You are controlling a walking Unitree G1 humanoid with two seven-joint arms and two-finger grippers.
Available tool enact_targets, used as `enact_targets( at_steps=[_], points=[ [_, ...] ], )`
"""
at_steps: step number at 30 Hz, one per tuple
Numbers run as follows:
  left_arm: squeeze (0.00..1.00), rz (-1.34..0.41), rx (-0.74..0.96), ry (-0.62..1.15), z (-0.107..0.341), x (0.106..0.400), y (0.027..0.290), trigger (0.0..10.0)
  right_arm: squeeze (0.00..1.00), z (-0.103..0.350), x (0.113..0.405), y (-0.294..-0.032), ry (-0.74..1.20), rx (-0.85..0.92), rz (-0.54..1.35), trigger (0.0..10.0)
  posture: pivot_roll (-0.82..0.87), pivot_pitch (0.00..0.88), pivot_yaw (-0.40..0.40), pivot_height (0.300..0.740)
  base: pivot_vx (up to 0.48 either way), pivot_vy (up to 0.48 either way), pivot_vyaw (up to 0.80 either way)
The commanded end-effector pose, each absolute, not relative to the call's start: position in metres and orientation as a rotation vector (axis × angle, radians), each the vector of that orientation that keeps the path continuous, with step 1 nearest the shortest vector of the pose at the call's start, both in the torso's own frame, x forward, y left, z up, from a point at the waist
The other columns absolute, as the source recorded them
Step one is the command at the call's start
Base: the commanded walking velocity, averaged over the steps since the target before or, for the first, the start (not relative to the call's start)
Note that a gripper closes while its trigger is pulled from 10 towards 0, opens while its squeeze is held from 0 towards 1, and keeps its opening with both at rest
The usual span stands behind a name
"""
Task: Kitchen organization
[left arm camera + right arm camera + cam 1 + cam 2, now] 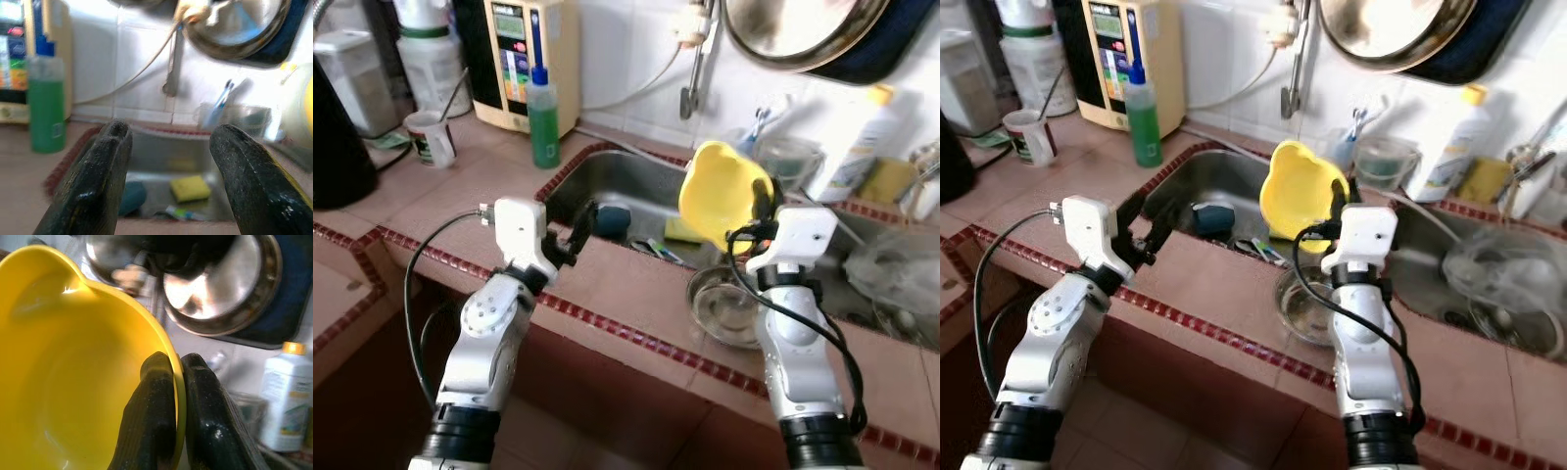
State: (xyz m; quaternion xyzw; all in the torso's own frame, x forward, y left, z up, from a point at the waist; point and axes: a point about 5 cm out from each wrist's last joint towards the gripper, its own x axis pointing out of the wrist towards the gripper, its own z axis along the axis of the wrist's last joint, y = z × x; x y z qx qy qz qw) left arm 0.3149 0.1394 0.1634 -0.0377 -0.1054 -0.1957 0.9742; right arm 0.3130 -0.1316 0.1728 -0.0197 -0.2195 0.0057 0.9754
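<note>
The steel sink (636, 186) holds a yellow sponge (190, 188) and a dark teal object. The right gripper (177, 382) pinches the yellow bowl (722, 193) by its rim, raised over the sink's front edge above a steel bowl (1304, 305). The left gripper (168, 161) hovers released near the sink's left front corner.

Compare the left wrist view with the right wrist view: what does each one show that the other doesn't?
Left wrist alone: the left gripper, fingers apart and holding nothing, a green soap bottle and a yellow sponge in the sink.

Right wrist alone: the right gripper pinching the yellow bowl by its rim, and a white bottle.

Both: the hanging steel pan on the tiled wall.
</note>
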Motion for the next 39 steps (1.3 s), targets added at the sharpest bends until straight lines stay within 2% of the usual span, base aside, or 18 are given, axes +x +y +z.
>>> enact_targets(
  at_steps=[1,5,15,32,39],
  points=[
    [0.00,-0.421,-0.075,-0.225,0.1668,0.3155,0.1327,10.0,0.00,0.1806,0.3135,-0.1376,-0.468,-0.048,-0.006,10.0,0.10,0.000,-0.047,0.740,0.000,0.255,-0.77],
    [0.00,-0.415,-0.088,-0.234,0.1679,0.3153,0.1323,10.0,0.00,0.1813,0.3130,-0.1373,-0.476,-0.055,-0.006,10.0,0.10,0.000,-0.050,0.740,0.000,0.127,-0.77],
    [0.00,-0.488,0.004,-0.224,0.1647,0.3122,0.1330,10.0,0.00,0.1811,0.3129,-0.1336,-0.482,-0.070,0.021,10.0,0.11,0.000,-0.064,0.740,0.000,0.000,0.00],
    [0.00,-0.519,-0.005,-0.201,0.1619,0.3132,0.1340,10.0,0.00,0.1810,0.3123,-0.1322,-0.486,-0.066,0.040,10.0,0.11,0.000,-0.075,0.740,0.000,0.000,0.00],
    [0.00,-0.522,-0.014,-0.198,0.1621,0.3142,0.1323,10.0,0.00,0.1818,0.3134,-0.1305,-0.487,-0.060,0.047,10.0,0.11,0.000,-0.078,0.740,0.273,0.000,0.00]
  ],
)
